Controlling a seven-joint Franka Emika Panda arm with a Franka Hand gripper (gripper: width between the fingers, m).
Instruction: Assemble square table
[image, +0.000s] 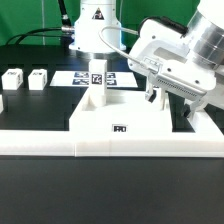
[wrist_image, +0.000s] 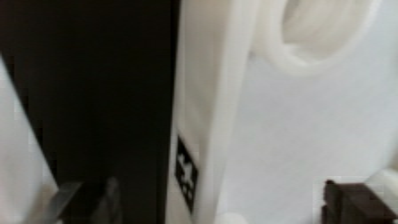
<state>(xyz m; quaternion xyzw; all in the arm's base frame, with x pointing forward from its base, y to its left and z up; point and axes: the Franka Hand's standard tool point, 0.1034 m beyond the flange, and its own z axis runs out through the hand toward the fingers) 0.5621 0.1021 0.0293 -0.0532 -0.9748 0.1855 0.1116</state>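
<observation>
Bright, even light bleaches the large flat white square plastic panel (image: 150, 120) nearly featureless in the exterior view against the black tabletop (image: 60, 190), while the close wrist view is soft, out of focus and overexposed on white.

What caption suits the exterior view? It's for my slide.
Open gripper hovers over the square tabletop, one leg standing upright on it.

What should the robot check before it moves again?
1. Pincer open: ok, the fingers stand wide apart.
2. Pincer empty: ok, a dark gap separates one finger from the tabletop.
3. Tabletop flat against the rail: ok.
4. Standing leg upright on the tabletop: ok.
5. That leg screwed fully in: cannot tell.
6. Two loose legs in sight: ok.
</observation>
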